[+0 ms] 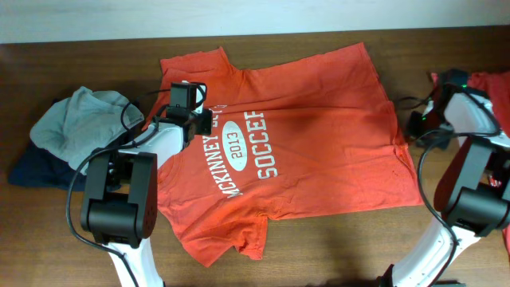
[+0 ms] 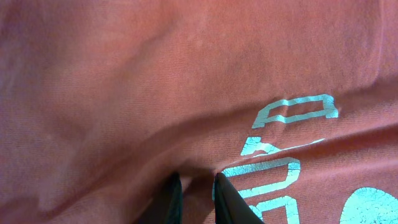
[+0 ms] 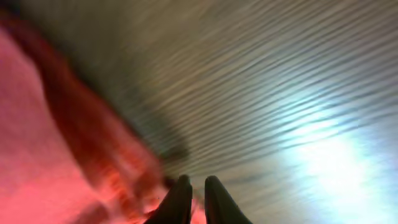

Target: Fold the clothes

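An orange-red T-shirt [image 1: 319, 119] lies spread on the wooden table [image 1: 358, 239], white "McKinney 2013 Soccer" print facing up and its collar end toward the left. My left gripper [image 1: 194, 108] rests on it near the collar. In the left wrist view that gripper [image 2: 198, 180] is slightly open over the cloth [image 2: 124, 93] beside the lettering. My right gripper [image 1: 413, 125] sits at the shirt's right edge. The right wrist view is blurred; there the gripper [image 3: 198, 182] has its fingers nearly together, with red cloth [image 3: 50, 155] reaching between them.
A heap of grey-green and navy garments [image 1: 72, 127] lies at the left of the table. More red fabric [image 1: 490, 84] lies at the far right edge behind the right arm. Bare wood runs along the front.
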You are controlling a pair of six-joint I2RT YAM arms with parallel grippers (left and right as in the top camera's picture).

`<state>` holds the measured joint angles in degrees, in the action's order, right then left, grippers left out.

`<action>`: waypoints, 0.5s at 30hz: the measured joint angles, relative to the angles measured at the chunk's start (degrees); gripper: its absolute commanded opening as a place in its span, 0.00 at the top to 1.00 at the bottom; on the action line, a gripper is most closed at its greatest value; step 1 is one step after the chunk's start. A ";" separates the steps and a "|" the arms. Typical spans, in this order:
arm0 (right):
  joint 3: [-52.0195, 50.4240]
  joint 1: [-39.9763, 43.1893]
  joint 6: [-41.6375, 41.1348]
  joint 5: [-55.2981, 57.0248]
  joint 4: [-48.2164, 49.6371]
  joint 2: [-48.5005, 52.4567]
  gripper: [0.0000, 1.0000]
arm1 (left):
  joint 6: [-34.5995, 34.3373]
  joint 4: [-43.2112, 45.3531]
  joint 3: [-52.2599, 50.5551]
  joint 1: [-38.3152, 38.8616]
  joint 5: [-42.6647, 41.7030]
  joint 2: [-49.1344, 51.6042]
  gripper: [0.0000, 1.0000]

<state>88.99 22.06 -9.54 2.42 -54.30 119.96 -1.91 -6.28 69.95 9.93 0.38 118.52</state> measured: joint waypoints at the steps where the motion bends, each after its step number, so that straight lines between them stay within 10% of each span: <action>1: 1.42 0.55 -0.31 0.39 -1.38 -0.02 0.86 | 0.00 -0.07 0.02 0.00 0.00 0.02 0.81; 15: 1.68 -5.84 10.86 -18.60 -9.38 -0.57 0.73 | 0.00 -0.17 0.09 0.00 0.00 0.04 0.81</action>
<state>90.67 16.23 1.32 -16.19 -63.68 119.39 -1.91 -6.46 70.04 9.93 0.38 118.56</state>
